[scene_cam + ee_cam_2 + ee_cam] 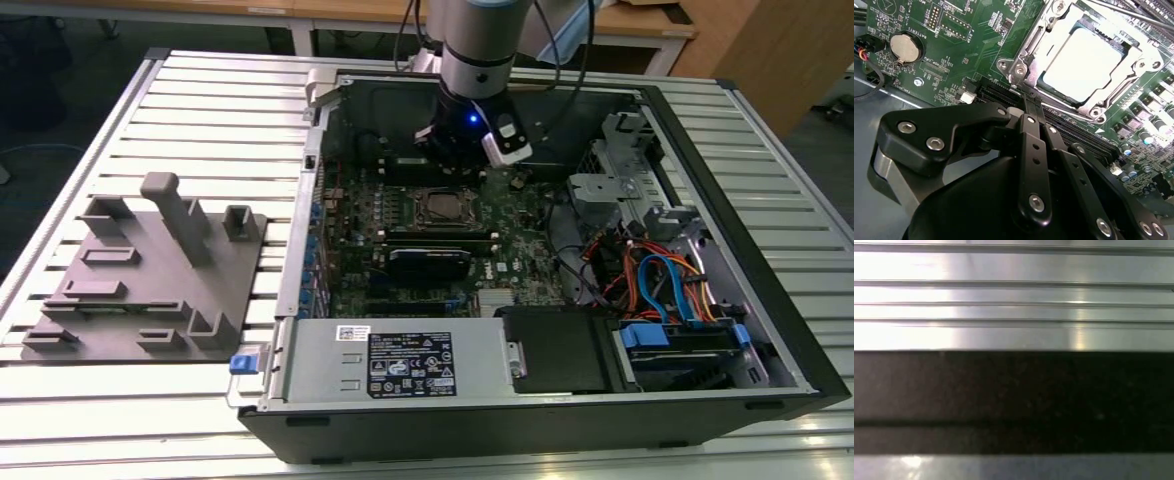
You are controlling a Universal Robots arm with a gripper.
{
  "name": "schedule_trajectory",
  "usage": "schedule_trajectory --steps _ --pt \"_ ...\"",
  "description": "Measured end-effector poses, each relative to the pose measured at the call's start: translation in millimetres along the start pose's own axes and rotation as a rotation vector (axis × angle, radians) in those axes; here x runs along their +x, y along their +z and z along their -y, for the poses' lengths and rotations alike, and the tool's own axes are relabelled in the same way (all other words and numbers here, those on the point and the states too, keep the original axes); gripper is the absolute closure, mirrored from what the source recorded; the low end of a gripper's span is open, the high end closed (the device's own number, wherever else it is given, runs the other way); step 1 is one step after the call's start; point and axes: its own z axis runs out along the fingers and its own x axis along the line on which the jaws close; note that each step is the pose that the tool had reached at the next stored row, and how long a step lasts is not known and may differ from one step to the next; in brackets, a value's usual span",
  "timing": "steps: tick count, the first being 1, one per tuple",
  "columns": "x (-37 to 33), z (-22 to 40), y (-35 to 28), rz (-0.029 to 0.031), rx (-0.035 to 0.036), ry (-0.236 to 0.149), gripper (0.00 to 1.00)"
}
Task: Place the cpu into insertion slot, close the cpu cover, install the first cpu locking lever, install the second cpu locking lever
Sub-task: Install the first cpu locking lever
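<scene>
1. Exterior view: your arm reaches down into the open computer case (534,435) on the slatted bench (200,110). The gripper (457,165) hangs low over the green motherboard (514,250), right next to the cpu (438,207). The grey fixture block (147,270) sits well apart, outside the case on the exterior view's left.

2. Second wrist view, the useful one:
   - The fingers (1031,150) are pressed together with nothing between them, and their tips are right at the edge of the insertion slot (1015,70).
   - The cpu sits flat in the slot, and the cpu cover (1034,50) looks folded down around it, with the pale face showing through the window.
   - So I'd call this the lever stage, though I can't tell from here whether either lever is hooked.
   - Treat the closed fingers as a blunt pusher.
   - Land on the lever wire itself, never on the cover or the chip face.
   - Follow the lever's own arc and go slow, so it doesn't spring off the tips.
   - The long black slots (1089,140) sit just beside the tips – don't scrape them.

3. First wrist view: you get bright bench slats and a dark band (1014,390), probably the case wall. It's no help for aiming, so steer by the second wrist view.
</scene>
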Motion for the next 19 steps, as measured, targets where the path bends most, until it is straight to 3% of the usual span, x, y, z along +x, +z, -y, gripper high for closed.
schedule_trajectory --steps 13,19 --pt "-0.1 -0.4 -3.3 0.0003 -0.0004 0.0 0.9" --pt "-0.2 -0.3 -2.5 0.0001 0.0028 0.0 0.9"
